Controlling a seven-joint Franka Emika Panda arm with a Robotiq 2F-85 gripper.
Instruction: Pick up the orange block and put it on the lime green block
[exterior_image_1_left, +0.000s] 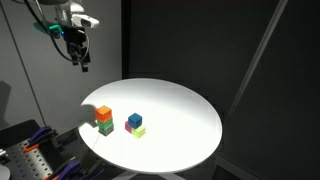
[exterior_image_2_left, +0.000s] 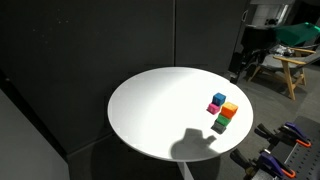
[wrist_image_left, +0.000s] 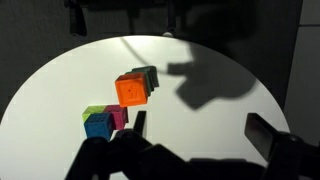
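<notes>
The orange block (exterior_image_1_left: 104, 115) sits on top of the green block (exterior_image_1_left: 105, 128) near the edge of the round white table (exterior_image_1_left: 180, 105). Both exterior views show the stack, orange (exterior_image_2_left: 230, 108) over green (exterior_image_2_left: 219, 125). In the wrist view the orange block (wrist_image_left: 131, 90) covers most of the green block (wrist_image_left: 148, 74). My gripper (exterior_image_1_left: 80, 60) is open and empty. It hangs high above the table's edge, well clear of the stack, and also shows in an exterior view (exterior_image_2_left: 240, 68). Its two fingers stand wide apart in the wrist view (wrist_image_left: 203, 132).
Next to the stack is a cluster of a blue cube (exterior_image_1_left: 135, 120), a magenta cube (exterior_image_1_left: 130, 126) and a paler yellow-green cube (exterior_image_1_left: 139, 131). Clamps and tools lie beside the table (exterior_image_1_left: 30, 150). A wooden frame (exterior_image_2_left: 290, 65) stands beyond the table. Dark and grey wall panels stand behind the table.
</notes>
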